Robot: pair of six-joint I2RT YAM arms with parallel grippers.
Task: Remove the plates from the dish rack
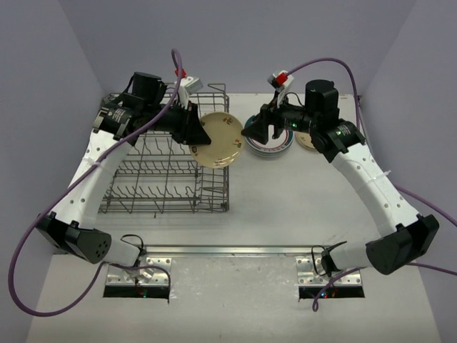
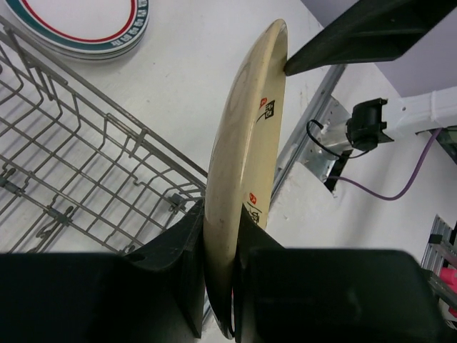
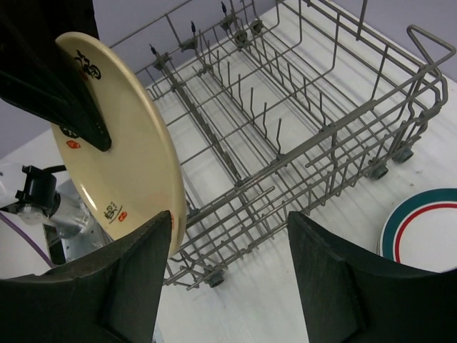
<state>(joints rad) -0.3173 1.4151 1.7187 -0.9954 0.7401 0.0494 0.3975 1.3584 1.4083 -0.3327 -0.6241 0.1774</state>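
A tan plate (image 1: 218, 140) hangs on edge over the right edge of the dish rack (image 1: 166, 161), with my left gripper (image 1: 198, 135) shut on its rim. In the left wrist view the plate (image 2: 246, 136) stands edge-on between the gripper (image 2: 223, 246) fingers. My right gripper (image 1: 260, 133) is open above a stack of green-and-red banded plates (image 1: 273, 144) on the table. In the right wrist view the held plate (image 3: 121, 153) is close beside the left finger (image 3: 136, 279) of the right gripper (image 3: 228, 264), with nothing between the jaws. The rack's tines (image 3: 285, 121) hold no plates that I can see.
A second tan plate (image 1: 307, 141) lies on the table behind the right arm, next to the banded stack (image 2: 82, 28). Purple cables loop over both arms. Walls close in the left, right and back of the table. A metal rail (image 1: 228, 250) runs along the near edge.
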